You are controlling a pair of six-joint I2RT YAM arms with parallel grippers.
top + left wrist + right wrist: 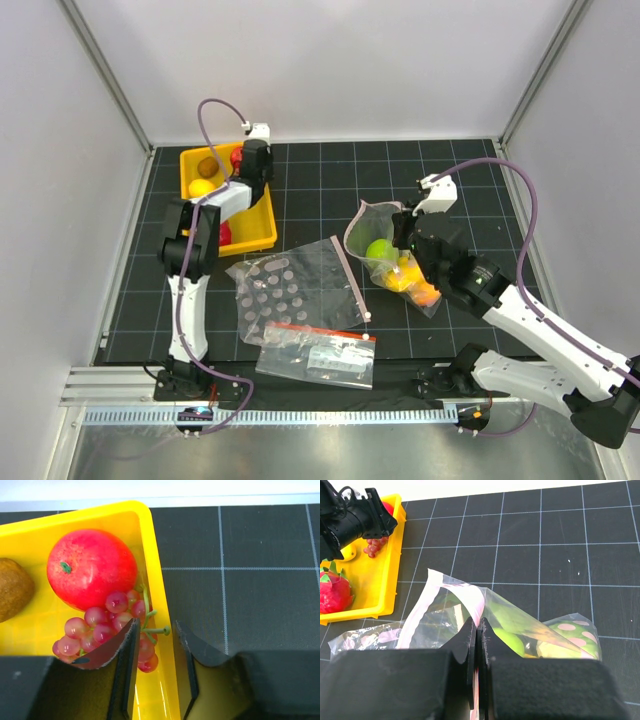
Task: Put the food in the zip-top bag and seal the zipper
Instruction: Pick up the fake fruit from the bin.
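Note:
My right gripper (402,236) (478,625) is shut on the pale pink zipper (470,592) rim of the clear zip-top bag (392,268), holding its mouth up and open. Inside the bag lie a green apple (380,249), a yellow piece (400,281) and an orange peach (426,294); green and yellow food (512,641) shows through the plastic in the right wrist view. My left gripper (248,168) (156,630) is open over the right wall of the yellow bin (150,535). A bunch of red grapes (100,625) touches its left finger, and two grapes sit between the jaws.
The yellow bin (262,236) also holds a red apple (90,567), a brown fruit (12,587), a lemon (200,187) and a dragon fruit (332,592). Another clear zip-top bag, dotted and with a pink zipper rim, and a red-banded printed bag (318,355) lie flat mid-table.

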